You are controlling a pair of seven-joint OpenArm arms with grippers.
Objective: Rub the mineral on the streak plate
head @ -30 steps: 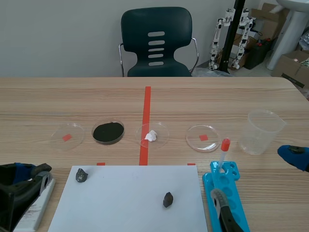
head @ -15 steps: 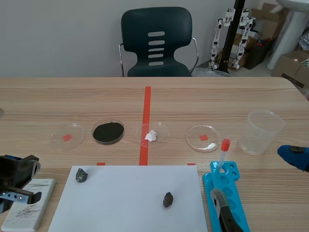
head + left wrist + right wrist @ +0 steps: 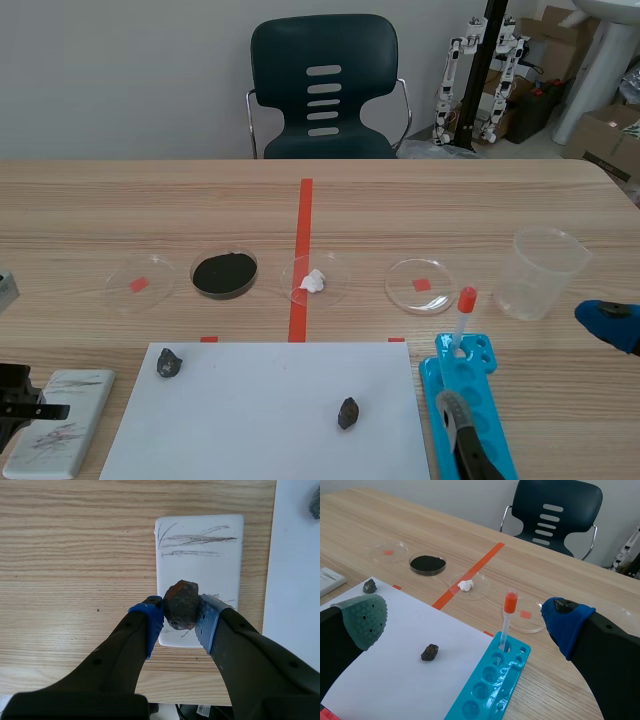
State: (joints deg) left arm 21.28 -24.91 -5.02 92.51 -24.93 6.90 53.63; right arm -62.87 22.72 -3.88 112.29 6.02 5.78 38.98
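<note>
My left gripper (image 3: 180,616) clamps the mineral (image 3: 181,604) over the near end of the streak plate (image 3: 200,565), lower left in the scene view, long axis running ahead.

The left jaws, low at the scene's near left, clamp a rough dark-brown mineral lump (image 3: 181,605) between blue pads (image 3: 150,622); the right jaws gape wide at the near right.

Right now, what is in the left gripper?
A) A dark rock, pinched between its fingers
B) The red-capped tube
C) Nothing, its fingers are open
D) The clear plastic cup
A: in the left wrist view the dark rock is pressed between the blue-padded fingers of the left gripper, with the streaked white plate under it.
</note>
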